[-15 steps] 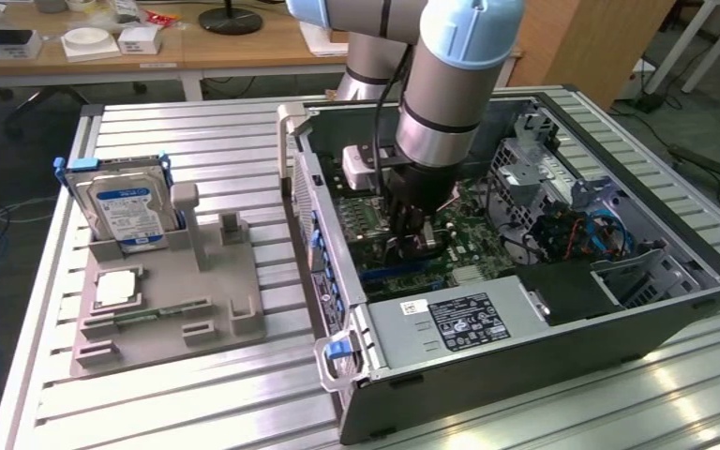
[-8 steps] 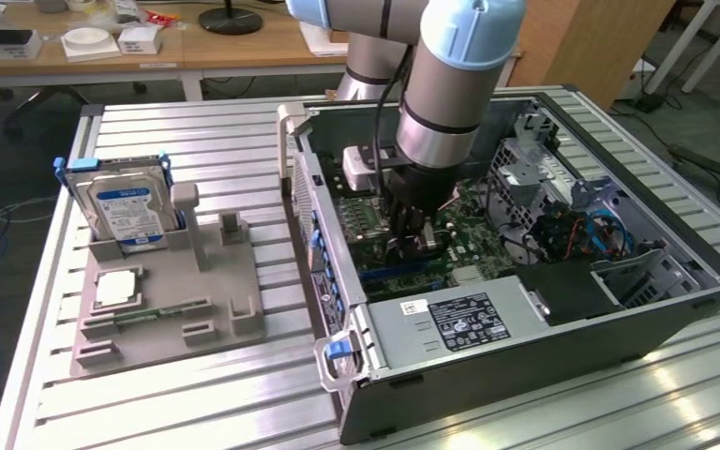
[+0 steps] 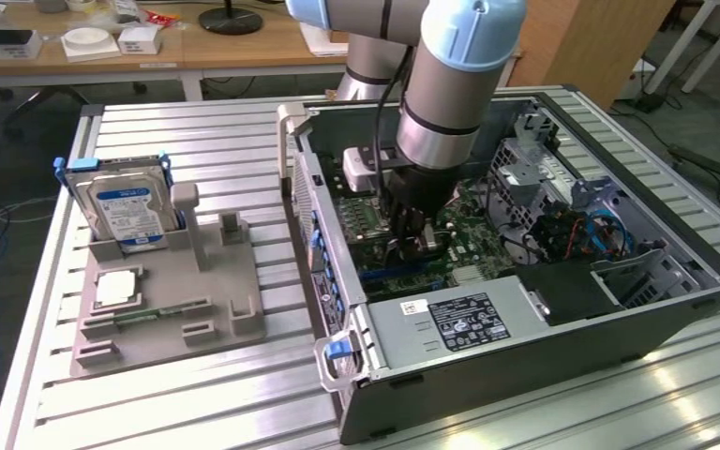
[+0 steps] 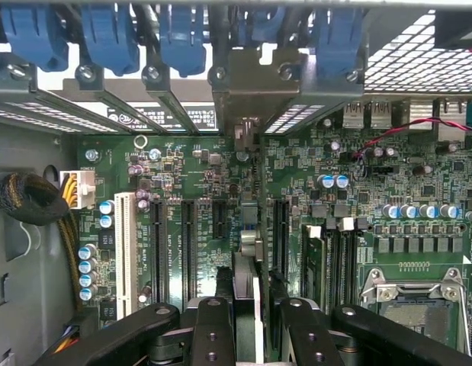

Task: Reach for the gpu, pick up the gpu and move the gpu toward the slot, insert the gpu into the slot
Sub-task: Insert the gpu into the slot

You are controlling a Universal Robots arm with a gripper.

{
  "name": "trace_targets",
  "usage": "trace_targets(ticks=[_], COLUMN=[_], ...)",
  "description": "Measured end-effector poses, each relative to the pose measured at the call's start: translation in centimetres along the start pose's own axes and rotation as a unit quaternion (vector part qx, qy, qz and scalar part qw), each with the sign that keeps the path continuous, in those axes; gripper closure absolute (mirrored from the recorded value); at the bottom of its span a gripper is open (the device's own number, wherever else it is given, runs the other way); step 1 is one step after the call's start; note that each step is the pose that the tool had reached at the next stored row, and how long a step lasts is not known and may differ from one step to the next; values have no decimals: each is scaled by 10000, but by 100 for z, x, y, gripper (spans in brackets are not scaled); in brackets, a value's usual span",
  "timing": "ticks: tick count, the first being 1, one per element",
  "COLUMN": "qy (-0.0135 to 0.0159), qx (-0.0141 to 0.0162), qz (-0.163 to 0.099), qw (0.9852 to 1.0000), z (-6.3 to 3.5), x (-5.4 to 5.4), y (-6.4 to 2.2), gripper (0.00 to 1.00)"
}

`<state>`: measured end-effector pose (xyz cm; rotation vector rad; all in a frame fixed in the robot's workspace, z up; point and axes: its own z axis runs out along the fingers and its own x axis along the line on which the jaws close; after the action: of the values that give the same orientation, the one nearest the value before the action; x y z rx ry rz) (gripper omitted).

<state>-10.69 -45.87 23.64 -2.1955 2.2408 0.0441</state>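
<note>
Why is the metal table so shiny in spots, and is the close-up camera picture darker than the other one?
Exterior view: overhead light glares off the ribbed aluminium table near the computer case. Wrist view: bright light washes out the mesh grille, while the motherboard stays evenly lit and the gripper looks dark, close to the lens.

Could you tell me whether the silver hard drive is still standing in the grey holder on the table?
Yes, the hard drive stands upright in the grey holder, on the exterior view's left of the computer case.
</note>
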Motion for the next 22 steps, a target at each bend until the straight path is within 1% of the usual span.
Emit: trace_targets(ticks=[4, 6, 8, 12, 22], qy=[3, -1, -6, -3, -3], qx=[8, 12, 27, 60, 69], qz=[-1, 0, 2, -1, -2], qw=[10000, 10000, 10000, 10000, 10000], z=[14, 20, 23, 9, -5], x=[2, 2, 0, 1, 1], y=[2, 4, 17, 26, 37], gripper=[72, 72, 72, 72, 72])
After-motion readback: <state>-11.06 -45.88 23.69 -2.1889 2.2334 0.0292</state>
